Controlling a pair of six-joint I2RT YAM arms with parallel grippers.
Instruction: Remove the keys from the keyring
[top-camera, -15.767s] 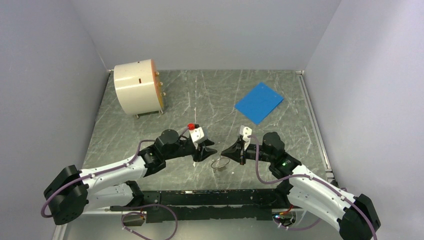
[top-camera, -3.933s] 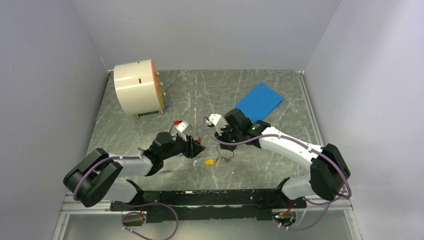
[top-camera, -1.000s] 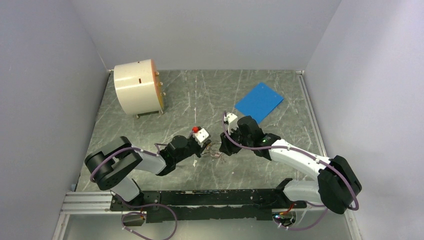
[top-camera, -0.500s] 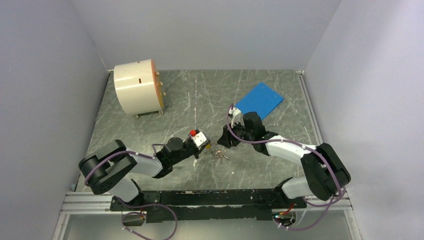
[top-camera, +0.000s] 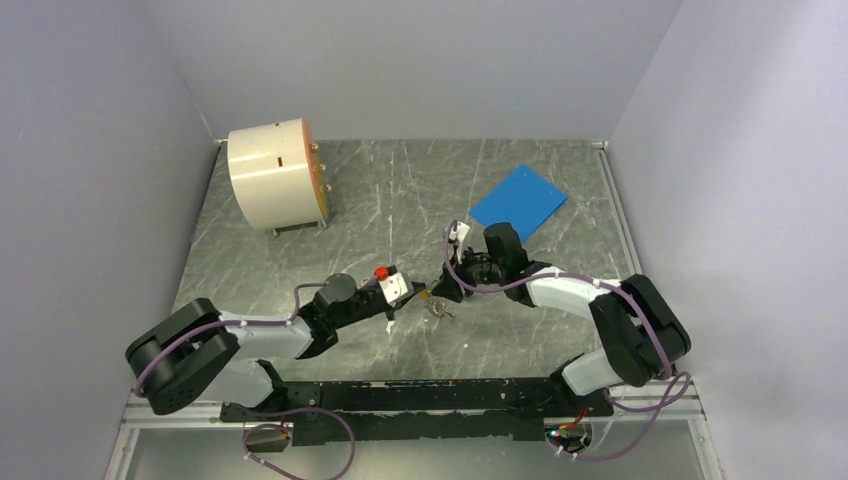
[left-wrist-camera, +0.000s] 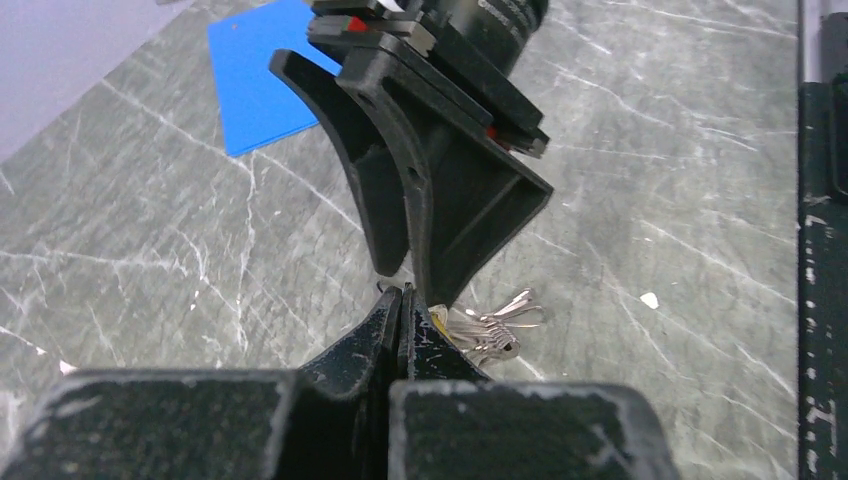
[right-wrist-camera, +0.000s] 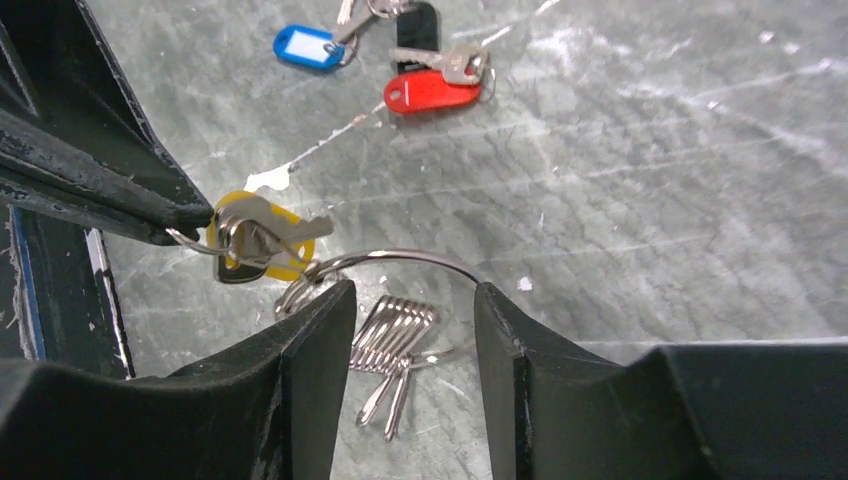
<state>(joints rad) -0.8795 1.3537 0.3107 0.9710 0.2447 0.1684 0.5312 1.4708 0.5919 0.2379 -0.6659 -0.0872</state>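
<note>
Spanning the gap between the fingers (right-wrist-camera: 310, 370) of the right gripper (right-wrist-camera: 412, 292), the keyring (right-wrist-camera: 400, 257) showed as a thin silver arc low over the grey marbled table (top-camera: 400, 190). Its left end ran past the tip of one finger. The fingers stood parted, about a ring's width apart. Whether either pad pressed on the wire could not be told.

A fan of thin silver wire loops hung from the ring and lay on the table below the arc. At the ring's left end was a smaller loop, and beside it the yellow-tagged key (right-wrist-camera: 262, 238), tag tilted, metal blade on top.

The left gripper (right-wrist-camera: 190, 214) had come in from the opposite side. Its two tips were pressed together with no gap, nipping the edge of the yellow-tagged key at its thin wire loop. In the left wrist view the closed tips sat almost against the right gripper, a sliver of yellow and the silver wire loops just behind them.

Off the ring, well beyond it in the right wrist view, a red-tagged key (right-wrist-camera: 432, 92) lay flat on the table. A blue tag (right-wrist-camera: 308, 47) lay near it, with a small dark object (right-wrist-camera: 422, 25) between them; its kind was unclear.

From above, both grippers met nose to nose near the table's middle. The blue sheet (top-camera: 518, 205) lay behind the right arm. The cream drum (top-camera: 272, 175) sat at the far left corner, well apart.
</note>
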